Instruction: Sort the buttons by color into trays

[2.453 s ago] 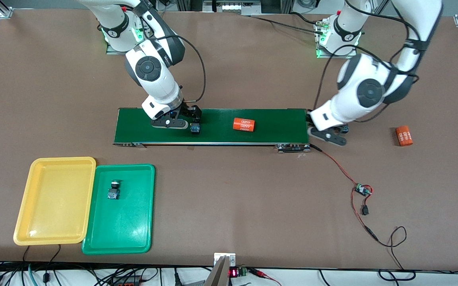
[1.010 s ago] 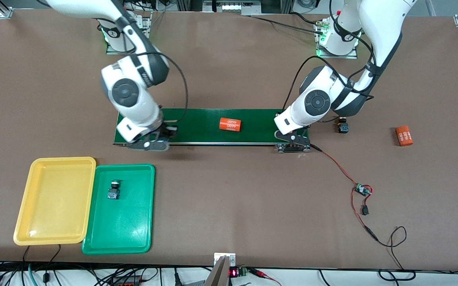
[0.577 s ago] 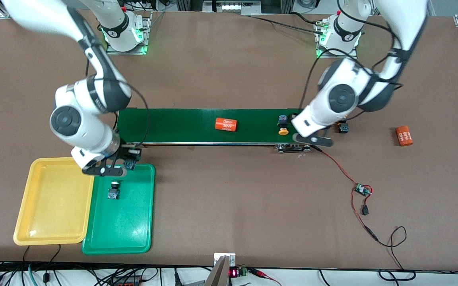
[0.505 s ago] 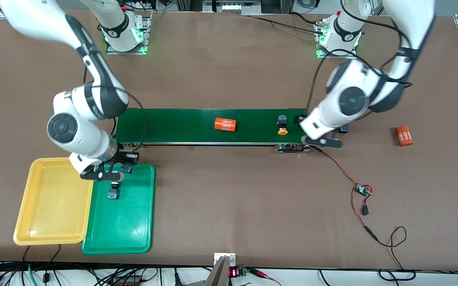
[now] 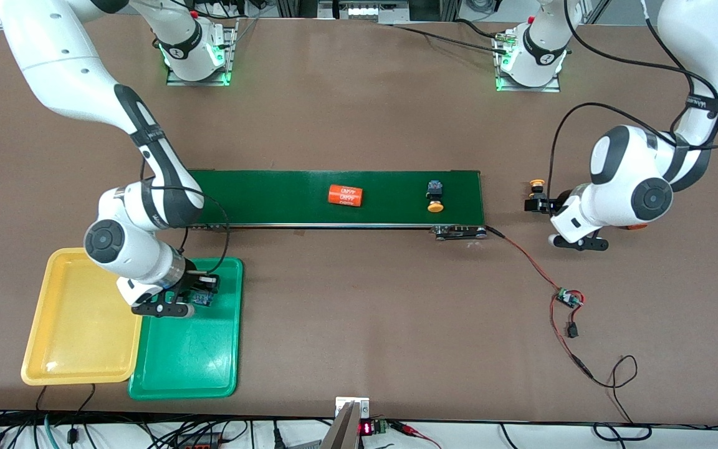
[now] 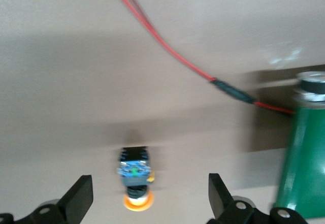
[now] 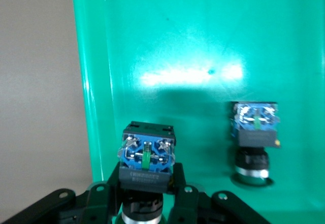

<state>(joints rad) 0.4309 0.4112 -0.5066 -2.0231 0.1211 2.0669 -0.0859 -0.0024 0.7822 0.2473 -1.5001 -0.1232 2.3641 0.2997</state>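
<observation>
Brown bench carries everything, with a long dark green belt across its middle. Two trays lie side by side toward the right arm's end, nearer the front camera than the belt: a yellow tray and a green tray.

On the belt sit an orange cylinder with white print and a yellow-capped button, which lies closer to the left arm's end.

The right gripper is low over the green tray, its jaws pinching a held button by the body. A second button lies in the green tray just beside it, seen in the right wrist view.

The left gripper hangs over bare bench off the belt's end, jaws spread wide and holding nothing. Another yellow-capped button stands on the bench near it, and a red wire runs from the belt's end.
</observation>
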